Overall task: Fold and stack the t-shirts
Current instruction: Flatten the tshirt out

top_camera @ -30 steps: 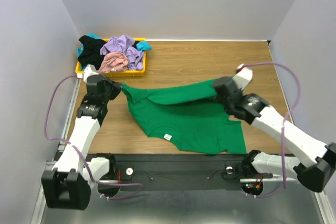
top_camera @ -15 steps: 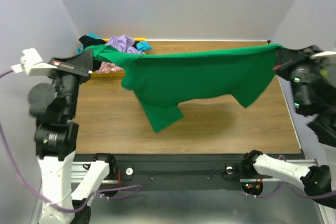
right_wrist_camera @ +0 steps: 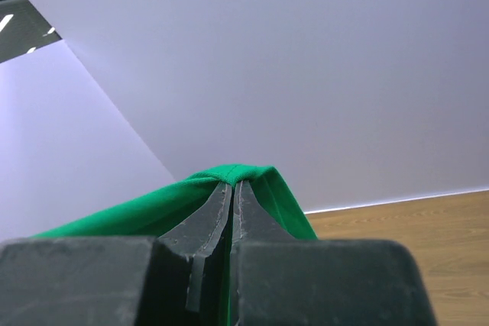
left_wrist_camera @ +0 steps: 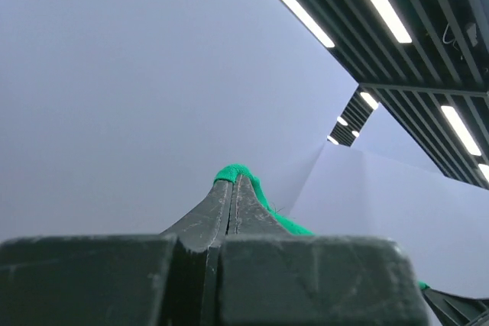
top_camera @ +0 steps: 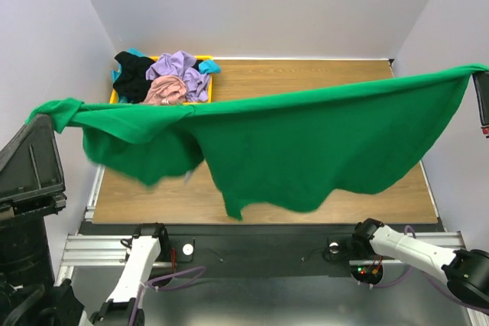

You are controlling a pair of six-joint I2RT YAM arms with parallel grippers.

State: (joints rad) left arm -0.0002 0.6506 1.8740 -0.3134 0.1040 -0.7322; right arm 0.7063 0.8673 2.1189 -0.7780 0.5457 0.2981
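The bright green t-shirt (top_camera: 306, 139) hangs stretched in the air across the whole table, high above it, its lower edge dangling. My left gripper (top_camera: 38, 118) is shut on its left corner at the far left of the top view; the wrist view shows green cloth (left_wrist_camera: 237, 173) pinched at my fingertips (left_wrist_camera: 221, 204). My right gripper (top_camera: 483, 75) is shut on the right corner at the right edge; the green fold (right_wrist_camera: 237, 173) wraps over its fingertips (right_wrist_camera: 252, 211). Lavender (top_camera: 182, 66), dusty pink (top_camera: 164, 91), black (top_camera: 134, 74) and teal (top_camera: 206, 67) t-shirts lie crumpled in a heap at the back left.
The heap lies in a shallow yellow tray (top_camera: 209, 89) at the table's back left corner. The wooden table (top_camera: 306, 82) is walled by white panels on the left, back and right. The arm bases sit on a black rail (top_camera: 260, 250) at the near edge.
Both arms have lifted the green t-shirt off the table and pulled its corners apart and upward, from lying on the wood to hanging taut high above it.
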